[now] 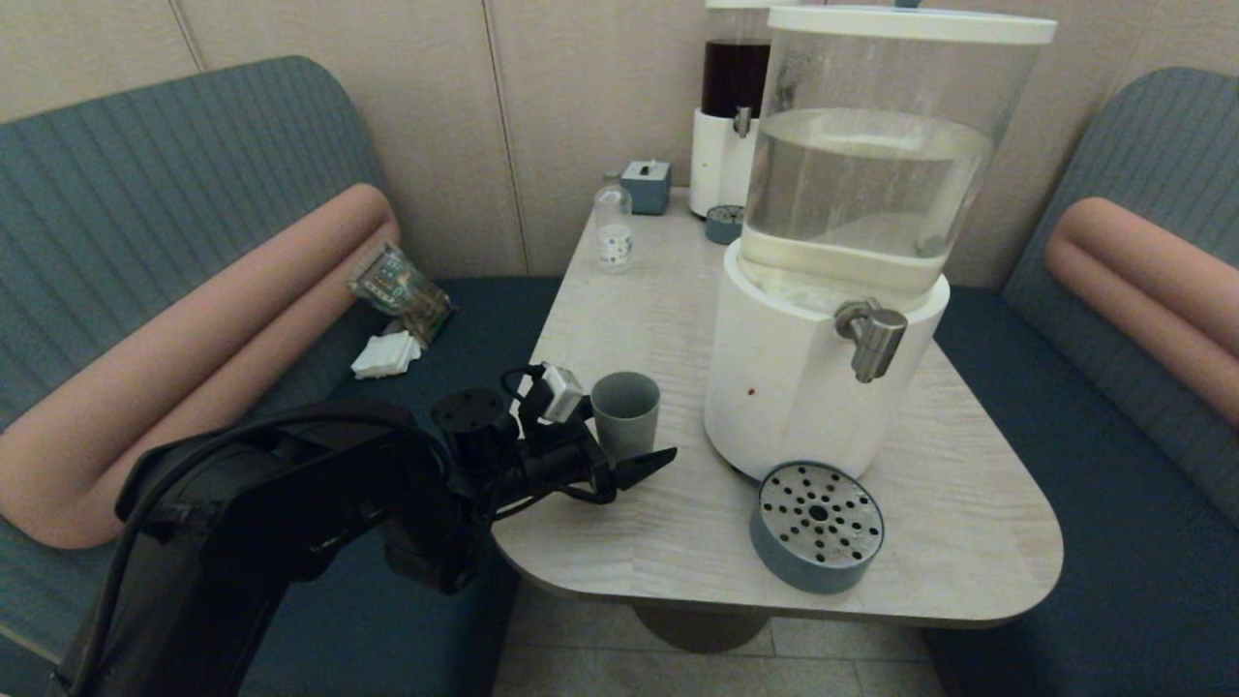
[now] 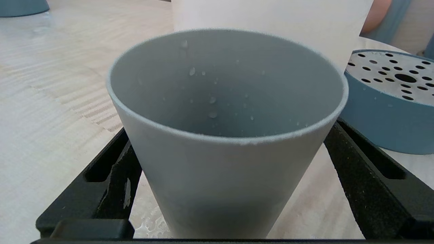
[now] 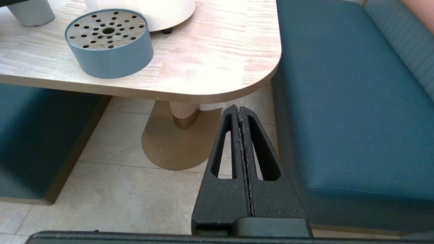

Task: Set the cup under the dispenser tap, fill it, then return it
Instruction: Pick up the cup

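The table carries everything, and the big clear-tank dispenser stands toward its right side, its steel tap pointing out over the round drip tray near the front edge. The round drip tray sits at the front edge, about squarely beneath the tap. The cup stands upright near the table's left edge, just left of the dispenser's white base and well apart from the tap. The left gripper has its fingers spread to either side of the cup's lower body; a narrow gap seems to remain, so it brackets the cup without a firm squeeze as far as can be seen. A few droplets cling to the cup's inner wall, but no standing liquid is visible, though the bottom is hidden. By this showing, the task is at its start: carrying, filling and returning all remain. The right gripper hangs off the table's front right corner above the floor, fingers pressed together and empty.
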{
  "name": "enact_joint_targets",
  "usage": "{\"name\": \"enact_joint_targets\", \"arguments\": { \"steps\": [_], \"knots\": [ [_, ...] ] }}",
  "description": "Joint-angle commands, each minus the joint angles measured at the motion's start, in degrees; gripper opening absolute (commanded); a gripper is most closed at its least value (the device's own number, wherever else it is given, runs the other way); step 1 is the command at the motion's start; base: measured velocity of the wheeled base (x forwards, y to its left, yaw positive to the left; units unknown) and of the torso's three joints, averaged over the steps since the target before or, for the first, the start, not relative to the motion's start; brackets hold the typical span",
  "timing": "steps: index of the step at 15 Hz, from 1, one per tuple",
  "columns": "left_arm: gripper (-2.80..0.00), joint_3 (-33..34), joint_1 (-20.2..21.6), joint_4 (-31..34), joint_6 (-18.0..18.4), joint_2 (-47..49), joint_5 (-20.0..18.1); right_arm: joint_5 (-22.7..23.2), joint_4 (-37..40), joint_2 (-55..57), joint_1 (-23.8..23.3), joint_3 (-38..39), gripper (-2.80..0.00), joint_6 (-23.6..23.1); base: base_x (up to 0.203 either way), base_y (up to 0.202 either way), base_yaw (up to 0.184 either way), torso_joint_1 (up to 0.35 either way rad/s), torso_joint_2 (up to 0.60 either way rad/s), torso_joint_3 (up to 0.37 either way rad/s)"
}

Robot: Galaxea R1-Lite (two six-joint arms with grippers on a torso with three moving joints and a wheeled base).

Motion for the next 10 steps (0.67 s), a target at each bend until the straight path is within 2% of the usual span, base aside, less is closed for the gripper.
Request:
{"name": "enact_joint_targets", "arguments": {
  "steps": [1, 6, 7, 8, 10],
  "knots": [
    [0.00, 0.1, 0.0, -0.5, 0.1, 0.3, -0.2, 0.0, 0.0, 0.0, 0.0, 0.0, -2.80, 0.0, 0.000, 0.000, 0.000, 0.000, 0.00, 0.000],
    [0.00, 0.1, 0.0, -0.5, 0.4, 0.6, 0.0, 0.0, 0.0, 0.1, 0.0, 0.0, -2.80, 0.0, 0.000, 0.000, 0.000, 0.000, 0.00, 0.000],
    [-0.69, -0.1, 0.0, -0.5, 0.4, 0.8, 0.3, 0.0, 0.0, 0.0, 0.0, 0.0, -2.80, 0.0, 0.000, 0.000, 0.000, 0.000, 0.00, 0.000],
    [-2.80, -0.2, 0.0, -0.5, 0.3, 0.8, 0.4, 0.0, 0.0, 0.0, 0.0, 0.0, -2.80, 0.0, 0.000, 0.000, 0.000, 0.000, 0.00, 0.000],
    [-2.80, -0.2, 0.0, -0.5, 0.4, 0.8, 0.3, 0.0, 0.0, 0.0, 0.0, 0.0, -2.80, 0.0, 0.000, 0.000, 0.000, 0.000, 0.00, 0.000]
  ]
}}
